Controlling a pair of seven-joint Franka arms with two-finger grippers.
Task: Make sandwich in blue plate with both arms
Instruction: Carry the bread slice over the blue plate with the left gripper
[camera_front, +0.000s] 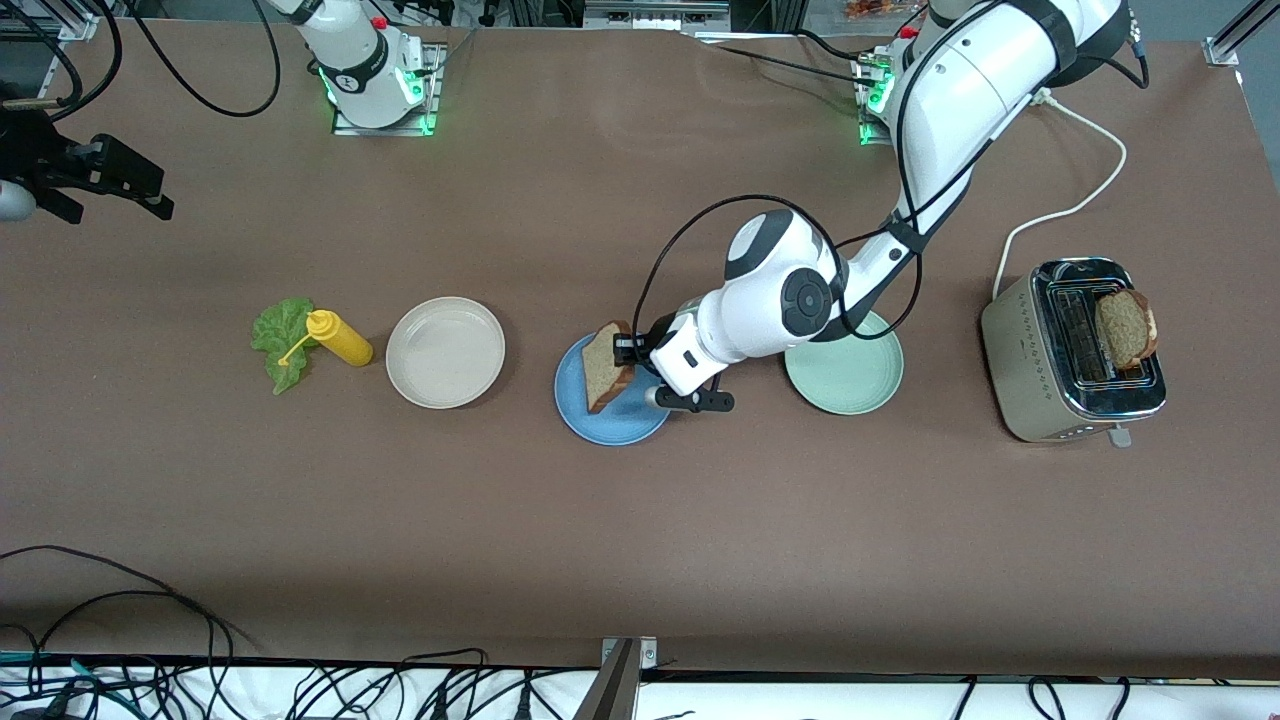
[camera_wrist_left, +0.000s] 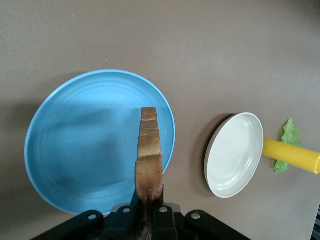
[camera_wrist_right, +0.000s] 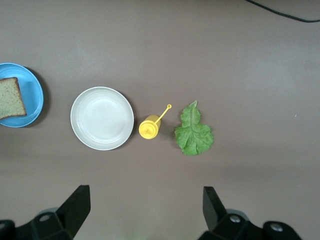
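My left gripper (camera_front: 627, 350) is shut on a slice of brown wholegrain bread (camera_front: 605, 368) and holds it on edge over the blue plate (camera_front: 612, 422). In the left wrist view the slice (camera_wrist_left: 149, 150) stands edge-on in the gripper (camera_wrist_left: 149, 194) over the plate (camera_wrist_left: 85, 145). A second slice (camera_front: 1125, 328) sticks out of the toaster (camera_front: 1060, 370). A green lettuce leaf (camera_front: 280, 338) lies on the table toward the right arm's end. My right gripper (camera_front: 115, 205) is open and empty, high over that end of the table, and waits (camera_wrist_right: 145, 192).
A yellow squeeze bottle (camera_front: 340, 338) stands beside the lettuce. A beige-white plate (camera_front: 445, 352) sits between the bottle and the blue plate. A pale green plate (camera_front: 850, 385) lies partly under the left arm. The toaster's white cord (camera_front: 1080, 205) runs toward the left arm's base.
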